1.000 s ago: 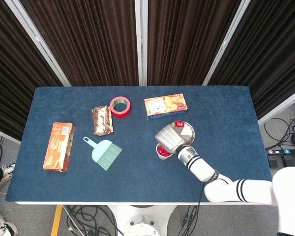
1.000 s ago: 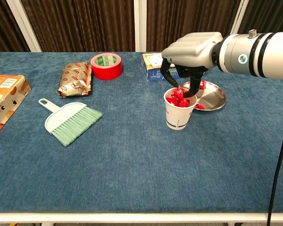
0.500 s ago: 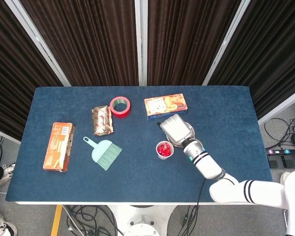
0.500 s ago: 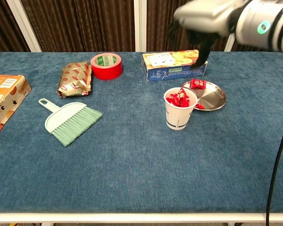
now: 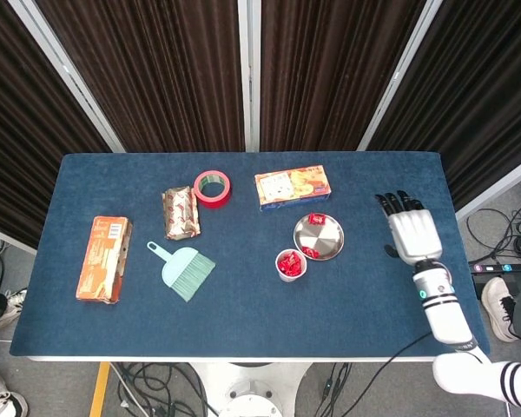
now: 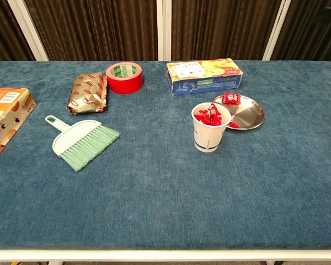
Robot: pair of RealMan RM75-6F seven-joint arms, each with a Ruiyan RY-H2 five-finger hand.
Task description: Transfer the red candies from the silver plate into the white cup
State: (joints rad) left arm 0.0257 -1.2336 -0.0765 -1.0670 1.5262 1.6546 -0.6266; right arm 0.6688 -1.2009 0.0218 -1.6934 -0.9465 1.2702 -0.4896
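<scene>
r hand off to the side, cup full of red

my right hand (image 5: 412, 233) sits over the bench (image 5: 113, 174) near its r edge, well apart from the plate, fingers straight & spread, holding nothing. white cup (image 6: 209, 128) has red candies (image 6: 208, 115) heaped in it, touching the silver plate (image 6: 248, 115). one candy (image 6: 231, 98) on the plate's far side, another (image 6: 233, 125) at its near rim by the cup.

Blue table (image 5: 243, 321) carries plate (image 5: 328, 246), cup (image 5: 289, 266), brush (image 5: 184, 269), tape (image 5: 212, 188), boxes.
</scene>
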